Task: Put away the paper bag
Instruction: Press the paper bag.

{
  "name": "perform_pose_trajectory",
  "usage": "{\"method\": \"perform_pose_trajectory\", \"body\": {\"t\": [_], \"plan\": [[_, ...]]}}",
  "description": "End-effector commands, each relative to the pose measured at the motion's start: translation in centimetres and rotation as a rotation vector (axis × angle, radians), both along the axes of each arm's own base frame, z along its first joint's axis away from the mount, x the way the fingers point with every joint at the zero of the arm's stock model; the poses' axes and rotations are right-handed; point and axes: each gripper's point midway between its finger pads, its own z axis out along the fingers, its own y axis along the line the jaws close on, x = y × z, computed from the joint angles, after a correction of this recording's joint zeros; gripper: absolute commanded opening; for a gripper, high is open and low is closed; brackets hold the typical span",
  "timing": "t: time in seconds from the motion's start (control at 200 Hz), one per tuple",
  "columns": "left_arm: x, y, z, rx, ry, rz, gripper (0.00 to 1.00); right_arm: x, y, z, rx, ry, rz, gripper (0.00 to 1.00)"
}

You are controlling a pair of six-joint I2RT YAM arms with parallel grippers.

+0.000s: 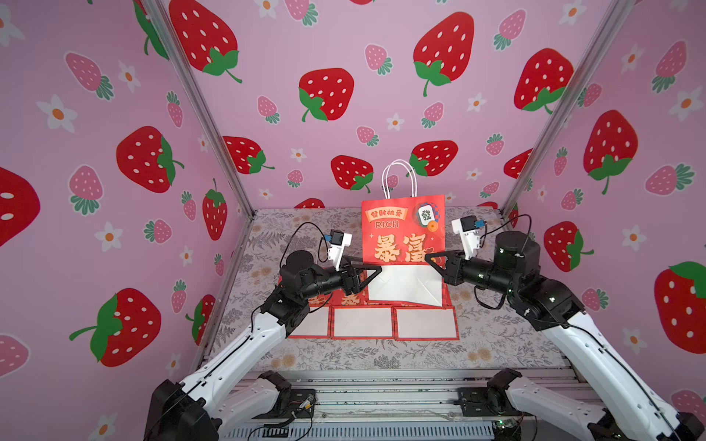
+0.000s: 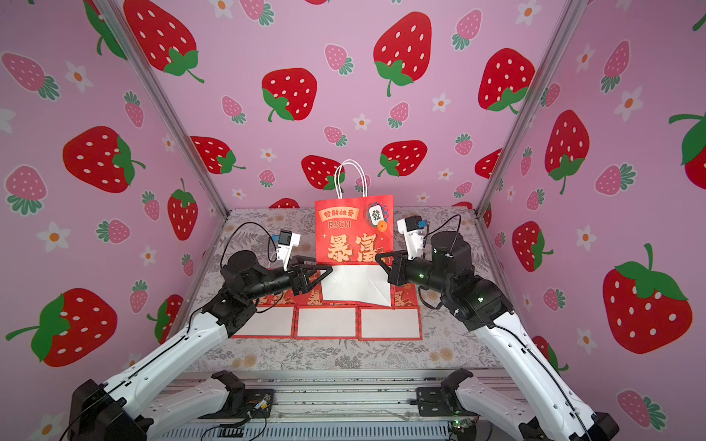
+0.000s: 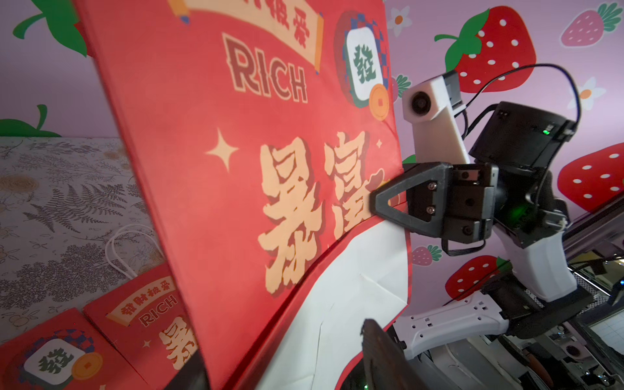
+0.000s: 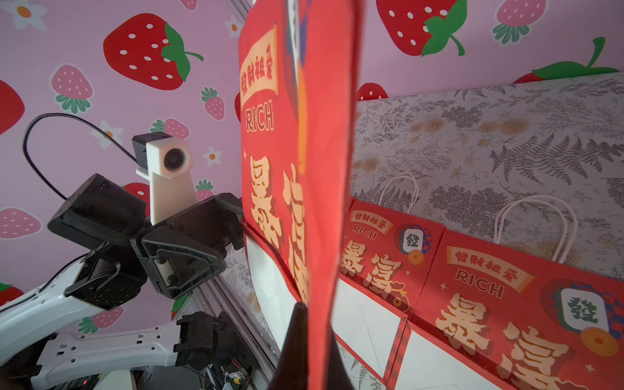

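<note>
The paper bag is red, folded flat and held upright at mid-table, its white handles up and its white bottom flap bent toward the front. My right gripper is shut on the bag's right edge low down. My left gripper is open. Its fingers straddle the bag's lower left edge without pinching it.
Three more flat red bags lie in a row on the floral mat under and in front of the held one: middle, right, left partly under my left arm. Strawberry walls close three sides.
</note>
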Motion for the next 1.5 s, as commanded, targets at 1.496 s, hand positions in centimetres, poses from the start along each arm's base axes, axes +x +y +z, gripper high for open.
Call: {"method": "perform_pose_trajectory", "body": {"t": [1.496], "plan": [[-7.2,0.0,9.7,-0.262,-0.200,-0.266,0.79,-4.2,-0.7,5.6,0.201,-0.105,0.216,0.00]]}}
